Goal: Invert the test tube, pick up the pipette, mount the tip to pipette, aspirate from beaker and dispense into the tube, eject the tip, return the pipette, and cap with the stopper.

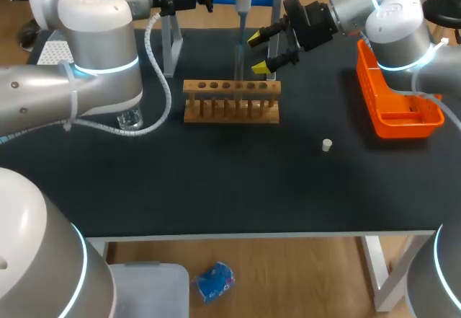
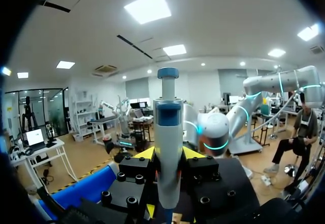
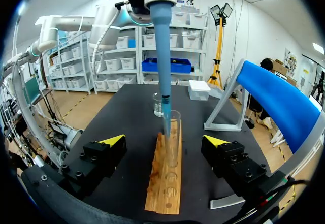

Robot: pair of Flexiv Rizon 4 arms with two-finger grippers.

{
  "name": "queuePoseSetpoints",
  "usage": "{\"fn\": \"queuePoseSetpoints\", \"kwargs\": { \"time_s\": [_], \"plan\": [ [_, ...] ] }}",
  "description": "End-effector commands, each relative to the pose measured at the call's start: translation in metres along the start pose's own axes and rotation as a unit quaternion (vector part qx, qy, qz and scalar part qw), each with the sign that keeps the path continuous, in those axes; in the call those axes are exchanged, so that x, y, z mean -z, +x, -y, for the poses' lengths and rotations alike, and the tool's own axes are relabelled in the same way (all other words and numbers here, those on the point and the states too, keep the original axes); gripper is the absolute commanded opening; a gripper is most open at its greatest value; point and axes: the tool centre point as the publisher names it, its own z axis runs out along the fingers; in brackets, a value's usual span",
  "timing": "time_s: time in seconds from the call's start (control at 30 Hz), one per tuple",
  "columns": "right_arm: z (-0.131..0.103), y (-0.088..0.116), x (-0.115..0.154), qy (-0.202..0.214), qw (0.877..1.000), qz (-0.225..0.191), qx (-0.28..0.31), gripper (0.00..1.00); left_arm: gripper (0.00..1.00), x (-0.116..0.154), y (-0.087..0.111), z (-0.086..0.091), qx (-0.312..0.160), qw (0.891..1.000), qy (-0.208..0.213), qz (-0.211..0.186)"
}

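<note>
The left gripper (image 2: 167, 155) is clenched on the pipette (image 2: 168, 148), a smooth white-and-blue barrel held upright over the far middle of the tabletop (image 1: 216, 181). Its long axis runs straight down. The slim, tapering blue tip (image 3: 163, 82) appears to enter the mouth of the tube (image 3: 174, 137), a clear glass cylinder standing in the wooden rack (image 3: 165, 183). So the tube is directly below the left gripper, and dispensing looks like the step in hand (any withdrawal should go straight up along that axis).

The right gripper (image 3: 165, 141) is released, its fingers spread to the right of the tube without touching it. The small white stopper (image 1: 327, 145) lies toward the right edge, nearer the right arm. The glass beaker (image 1: 130, 120) sits toward the left edge.
</note>
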Motion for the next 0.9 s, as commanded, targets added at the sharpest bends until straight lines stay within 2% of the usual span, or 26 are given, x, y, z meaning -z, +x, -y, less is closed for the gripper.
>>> {"fn": "queuePoseSetpoints", "kwargs": {
  "time_s": [0.03,0.5,0.9],
  "plan": [
    [-0.001,0.000,0.001,0.002,1.000,-0.001,0.000,1.00,0.00,-0.002,0.000,-0.005,0.001,1.000,0.004,0.001],
    [-0.001,0.000,0.001,0.002,1.000,-0.001,0.000,1.00,0.00,-0.004,0.000,-0.016,0.010,1.000,0.004,0.004],
    [-0.001,0.000,0.001,0.002,1.000,-0.001,0.000,1.00,0.00,-0.005,0.000,-0.018,0.009,1.000,0.010,0.007]
  ]
}}
